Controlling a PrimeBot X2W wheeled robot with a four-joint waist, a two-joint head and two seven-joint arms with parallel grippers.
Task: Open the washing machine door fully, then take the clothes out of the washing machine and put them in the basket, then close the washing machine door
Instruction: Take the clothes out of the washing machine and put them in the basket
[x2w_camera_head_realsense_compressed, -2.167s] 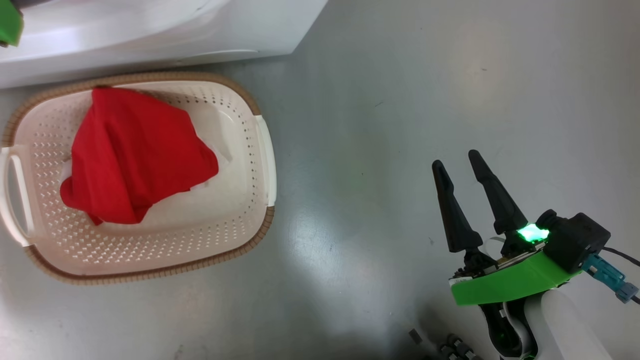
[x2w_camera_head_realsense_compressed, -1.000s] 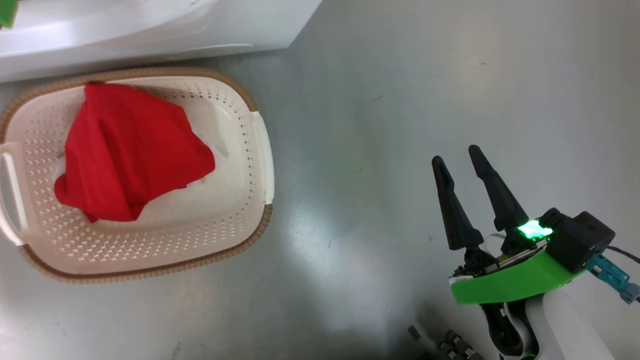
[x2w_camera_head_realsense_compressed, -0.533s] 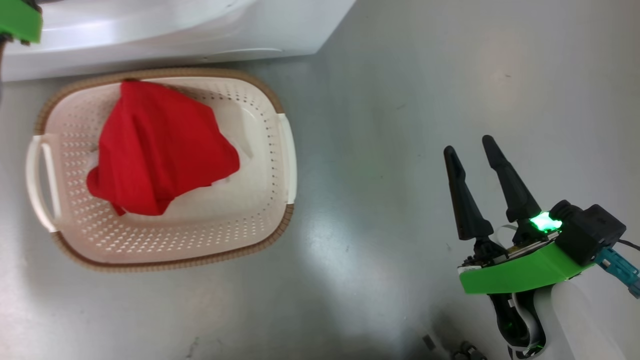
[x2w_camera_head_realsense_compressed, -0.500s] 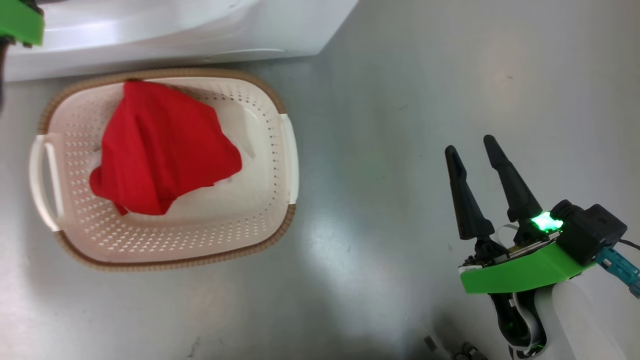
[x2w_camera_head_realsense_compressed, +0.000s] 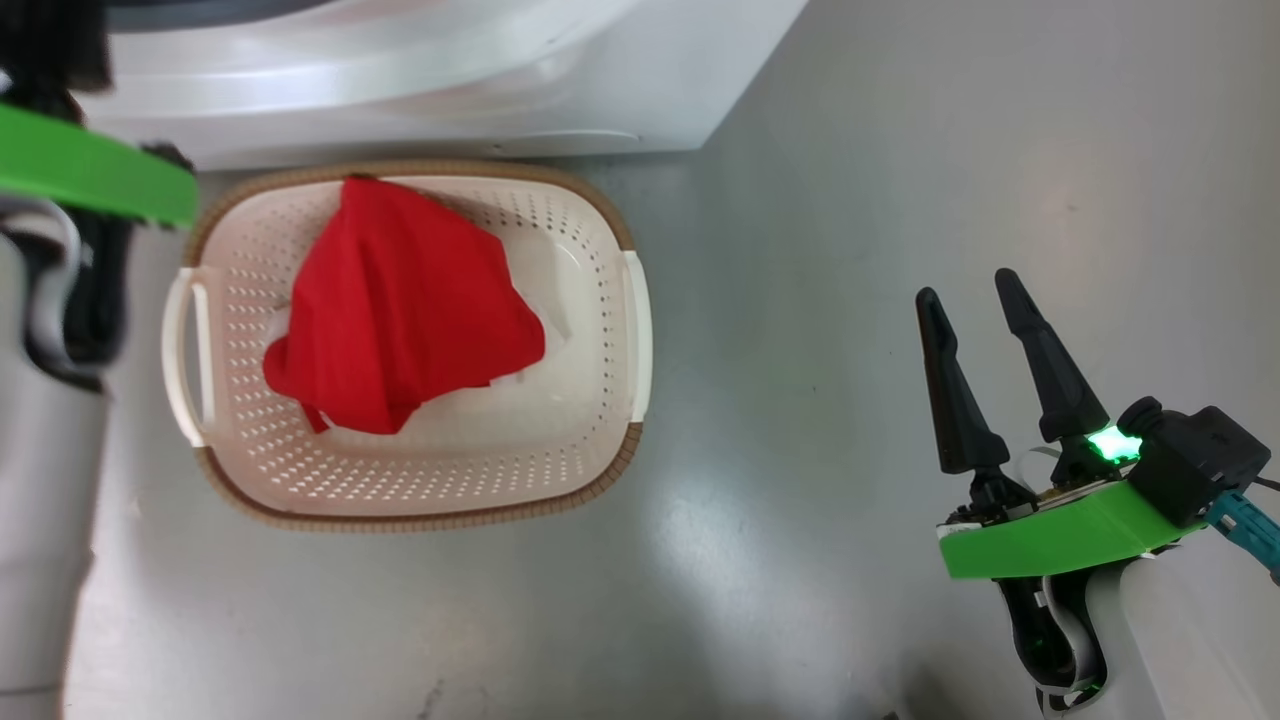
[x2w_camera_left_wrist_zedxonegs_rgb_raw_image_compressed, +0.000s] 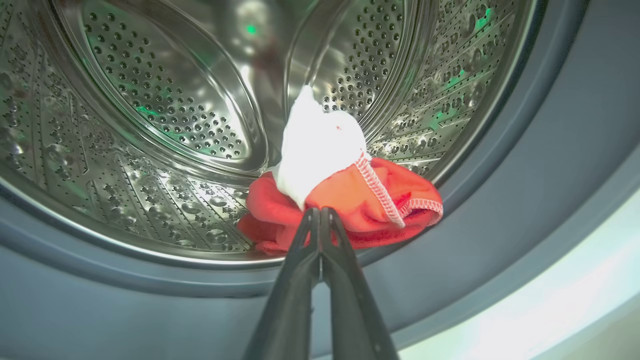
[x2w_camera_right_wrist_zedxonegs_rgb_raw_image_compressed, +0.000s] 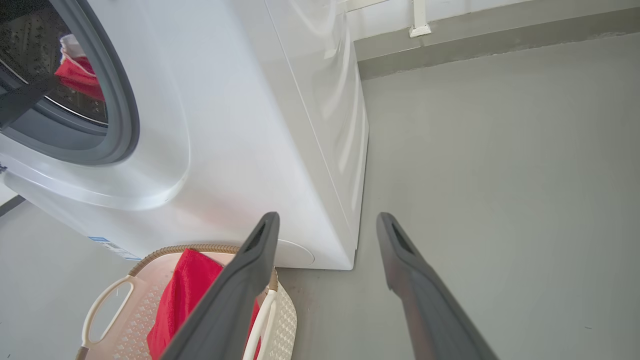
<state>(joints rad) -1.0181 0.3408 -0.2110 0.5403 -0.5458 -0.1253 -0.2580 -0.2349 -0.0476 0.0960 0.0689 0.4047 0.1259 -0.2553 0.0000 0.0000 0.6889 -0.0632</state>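
Left gripper (x2w_camera_left_wrist_zedxonegs_rgb_raw_image_compressed: 320, 211), fingers pressed together at red clothes (x2w_camera_left_wrist_zedxonegs_rgb_raw_image_compressed: 350, 200) inside the washing machine (x2w_camera_right_wrist_zedxonegs_rgb_raw_image_compressed: 240, 125), must next haul them to the basket (x2w_camera_head_realsense_compressed: 420, 520) at its foot; right gripper (x2w_camera_head_realsense_compressed: 964, 285), fingers spread, idles.

We see a smooth grey floor (x2w_camera_head_realsense_compressed: 880, 180), glossy, with soft pale glare patches. Right wrist view: white wall (x2w_camera_right_wrist_zedxonegs_rgb_raw_image_compressed: 450, 7) above a darker grey skirting band (x2w_camera_right_wrist_zedxonegs_rgb_raw_image_compressed: 500, 37), with a small white fitting (x2w_camera_right_wrist_zedxonegs_rgb_raw_image_compressed: 419, 25) on it.
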